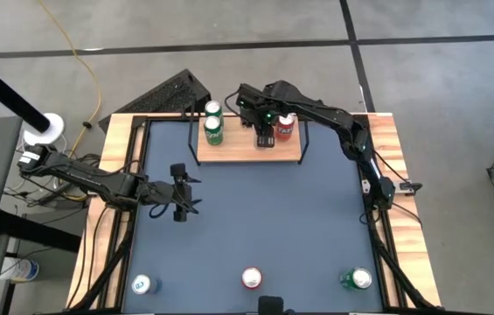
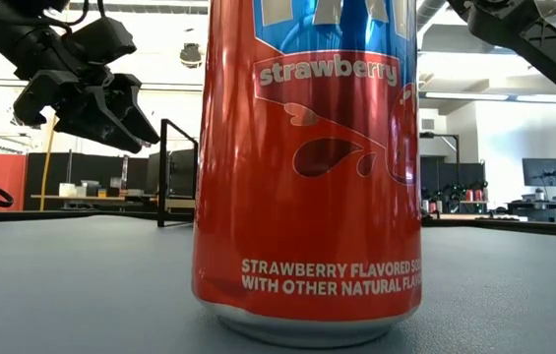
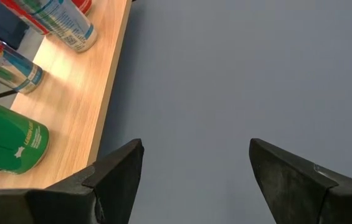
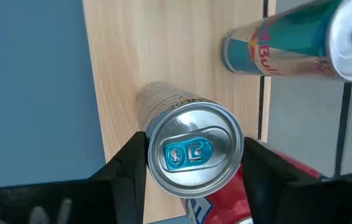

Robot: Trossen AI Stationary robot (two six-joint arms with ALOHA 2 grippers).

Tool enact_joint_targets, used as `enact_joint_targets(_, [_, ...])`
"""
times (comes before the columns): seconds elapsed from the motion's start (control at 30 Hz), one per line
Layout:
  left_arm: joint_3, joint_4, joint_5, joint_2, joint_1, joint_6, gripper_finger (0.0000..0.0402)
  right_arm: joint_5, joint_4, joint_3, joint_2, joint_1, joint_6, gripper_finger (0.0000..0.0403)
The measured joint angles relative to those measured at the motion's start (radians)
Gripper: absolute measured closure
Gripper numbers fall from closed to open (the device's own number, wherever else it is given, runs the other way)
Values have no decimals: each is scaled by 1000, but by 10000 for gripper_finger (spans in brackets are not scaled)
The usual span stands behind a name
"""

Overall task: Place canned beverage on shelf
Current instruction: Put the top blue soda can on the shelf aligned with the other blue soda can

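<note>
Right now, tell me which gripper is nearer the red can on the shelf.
Right. The right gripper straddles the can beside the red can on the shelf; the left gripper hovers away over the table.

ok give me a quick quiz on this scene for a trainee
1. True or false: the left gripper holds a can.
2. How many cans stand along the table edge farthest from the shelf?
3. The right gripper is at: A) a green can on the shelf, B) the can beside the red can on the shelf, C) a can at the far edge.

Key
1. False: it hangs open and empty over the table.
2. Three edge cans.
3. B.
</note>
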Motion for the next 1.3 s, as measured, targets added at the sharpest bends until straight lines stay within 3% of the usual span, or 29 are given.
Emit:
enact_joint_targets(0.53, [0,0,0,0,0,0,120,8,-3,0,0,-3,451,192])
enact_joint_targets(0.83, [0,0,0,0,0,0,120,16,41,-1,0,-2,447,189])
enact_joint_targets(1.3, [0,-1,0,0,0,-1,120,22,38,-1,2,-2,419,124])
